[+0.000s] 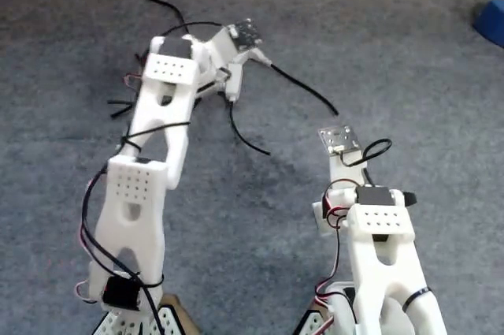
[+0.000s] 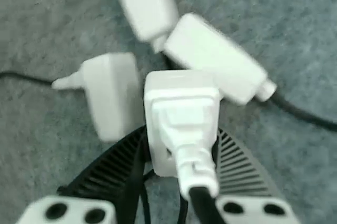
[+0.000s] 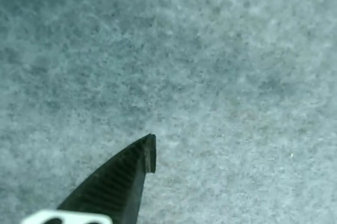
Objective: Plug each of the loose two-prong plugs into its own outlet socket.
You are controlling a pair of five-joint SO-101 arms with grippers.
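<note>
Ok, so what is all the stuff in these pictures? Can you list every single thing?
white plug: one, white with a black cord, gripped in the left end effector.
white pieces: three, white, lying on the mat just beyond the held plug; plugs or sockets, I cannot tell.
black cables: several, black, trailing over the mat near the left arm.
grey mat: one, grey, under everything.
blue thing: one, blue, at the mat's far right edge.
arms: two, white, left stretched out, right folded back.
left end effector: one, black, shut on the plug.
right end effector: one, black, over bare mat.
</note>
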